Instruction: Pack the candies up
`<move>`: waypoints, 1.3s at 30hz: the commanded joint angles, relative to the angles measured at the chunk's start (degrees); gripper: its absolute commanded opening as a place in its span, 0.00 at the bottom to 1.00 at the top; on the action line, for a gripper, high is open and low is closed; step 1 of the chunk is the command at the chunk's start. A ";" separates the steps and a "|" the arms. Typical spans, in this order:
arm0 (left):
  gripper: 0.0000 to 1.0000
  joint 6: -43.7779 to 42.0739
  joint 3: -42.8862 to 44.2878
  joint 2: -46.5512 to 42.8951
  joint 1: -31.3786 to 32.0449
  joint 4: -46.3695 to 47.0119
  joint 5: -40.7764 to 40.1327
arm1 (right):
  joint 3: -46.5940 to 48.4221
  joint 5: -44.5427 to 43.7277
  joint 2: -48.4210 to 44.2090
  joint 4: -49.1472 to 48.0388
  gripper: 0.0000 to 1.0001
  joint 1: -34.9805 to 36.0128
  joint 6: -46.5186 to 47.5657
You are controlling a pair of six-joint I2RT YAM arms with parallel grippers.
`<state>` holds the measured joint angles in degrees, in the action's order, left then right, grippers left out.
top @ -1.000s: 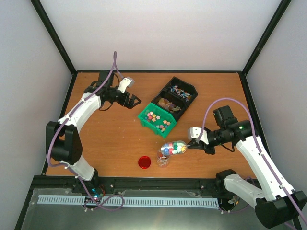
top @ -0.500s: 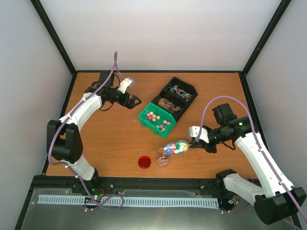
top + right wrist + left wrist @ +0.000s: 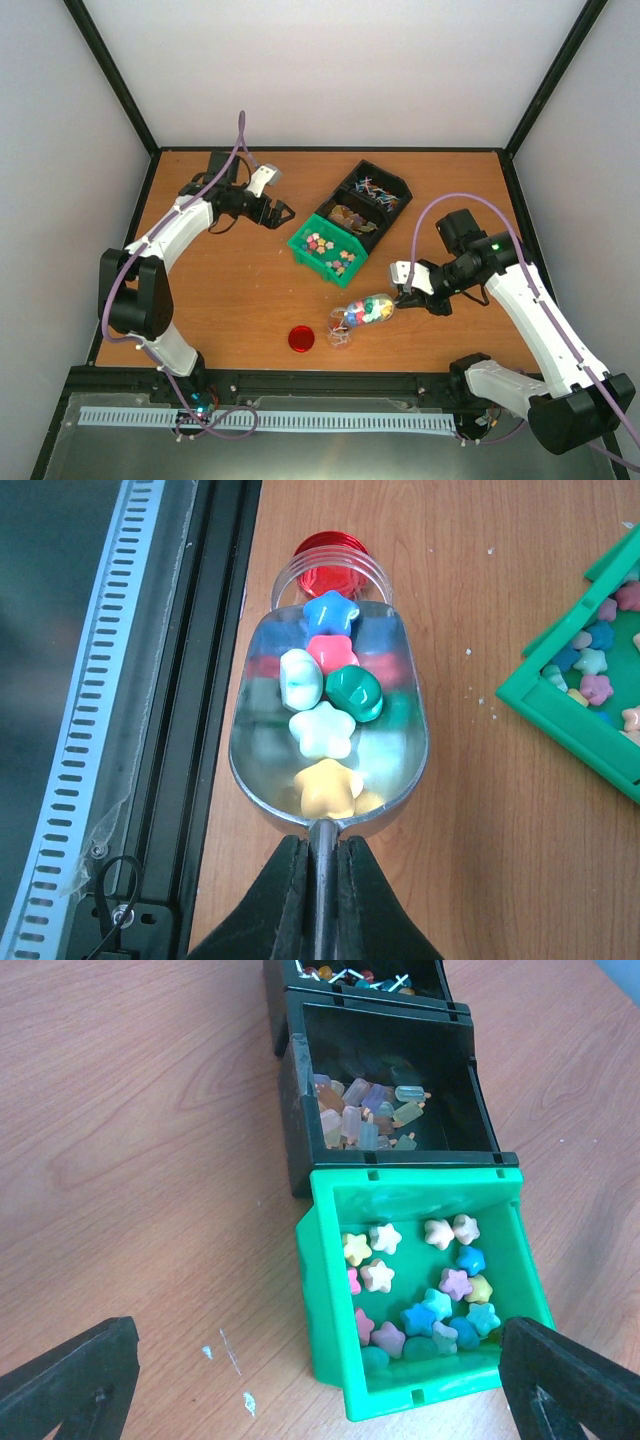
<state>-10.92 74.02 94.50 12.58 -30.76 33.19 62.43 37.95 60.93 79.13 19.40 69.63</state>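
Shiny metal is carrying the load here: a silver scoop (image 3: 365, 310) is lying in the right gripper (image 3: 403, 296), whose fingers (image 3: 265, 910) are pinching together on the scoop's thin handle. Star-shaped candies (image 3: 322, 730) in yellow, white, green, pink and blue are sitting in its bowl. In the top view the scoop's long axis is running from the gripper down and to the left, with its open front end pointing toward the near-left part of the wooden table (image 3: 230, 290). From the right wrist camera it is pointing straight away from the fingers. That front end is sitting at a small clear jar (image 3: 340, 336), and I cannot tell whether the two are touching. A red lid (image 3: 301, 339) is lying flat just to the left of the jar, and it is showing through the clear plastic in the right wrist view.

The left gripper (image 3: 280, 213) is hovering over the table to the left of the bins, its two fingers standing wide apart and holding nothing. Its camera is looking at a green bin (image 3: 322, 1290) with more star candies scattered in it. This bin is touching a black bin (image 3: 298, 1110) of pale wrapped sweets (image 3: 365, 1120), and a second black bin (image 3: 278, 990) is lying behind that.
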 commanded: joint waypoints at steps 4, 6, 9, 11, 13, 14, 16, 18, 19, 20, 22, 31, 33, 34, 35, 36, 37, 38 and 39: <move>1.00 1.60 0.49 0.79 -0.27 2.05 0.03 | 2.37 -0.63 1.01 0.94 0.03 1.42 0.07; 1.00 1.45 0.44 0.80 -0.27 2.03 -0.07 | 2.45 -0.92 1.12 1.02 0.03 1.60 0.14; 1.00 1.43 0.51 0.92 -0.27 2.02 -0.19 | 2.42 -1.38 1.29 0.78 0.03 1.84 -0.04; 1.00 1.51 0.49 0.97 -0.28 2.03 -0.14 | 2.60 -1.37 1.46 0.69 0.03 2.03 -0.44; 1.00 1.59 0.45 1.15 -0.29 2.15 -0.12 | 2.63 -1.54 1.48 0.75 0.03 2.13 -0.60; 1.00 1.68 0.46 1.21 -0.29 2.26 -0.11 | 2.69 -1.69 1.55 0.76 0.03 2.21 -0.58; 1.00 1.78 0.55 1.39 -0.27 2.39 -0.01 | 2.91 -1.83 1.71 0.84 0.03 2.31 -0.50; 1.00 1.86 0.57 1.55 -0.27 2.46 0.03 | 3.18 -1.98 1.95 1.00 0.03 2.39 -0.54; 1.00 1.96 0.64 1.67 -0.28 2.47 0.03 | 3.37 -2.00 2.06 1.14 0.03 2.40 -0.54; 1.00 1.95 0.65 1.72 -0.28 2.51 0.03 | 3.44 -2.08 2.16 1.26 0.03 2.35 -0.47; 1.00 2.08 0.69 1.90 -0.28 2.55 0.02 | 3.61 -2.10 2.24 1.44 0.03 2.42 -0.30; 1.00 2.31 1.23 2.91 -0.27 2.57 0.03 | 5.13 -2.17 3.33 1.98 0.03 2.55 0.08; 1.00 2.39 1.49 3.22 -0.27 2.55 0.03 | 5.62 -2.25 3.70 2.26 0.03 2.66 0.07; 1.00 2.41 1.56 3.32 -0.27 2.55 0.02 | 5.84 -2.33 3.94 2.44 0.03 2.73 0.11; 1.00 2.39 1.67 3.41 -0.27 2.55 0.11 | 6.07 -2.45 4.08 2.62 0.03 2.81 0.06; 1.00 2.39 1.81 3.49 -0.27 2.55 0.04 | 6.30 -2.63 4.25 2.68 0.03 2.95 0.18; 1.00 2.44 1.91 3.66 -0.30 2.55 0.02 | 6.48 -2.89 4.40 2.77 0.03 3.15 0.03; 1.00 2.40 2.04 3.78 -0.28 2.55 -0.02 | 6.74 -3.23 4.60 2.70 0.03 3.28 -0.20; 1.00 2.39 2.14 3.92 -0.27 2.55 -0.01 | 7.10 -3.62 4.84 2.80 0.03 3.54 -0.39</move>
<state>-9.37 74.00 97.78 12.58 -29.36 32.82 67.37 35.07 65.28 80.88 21.91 69.38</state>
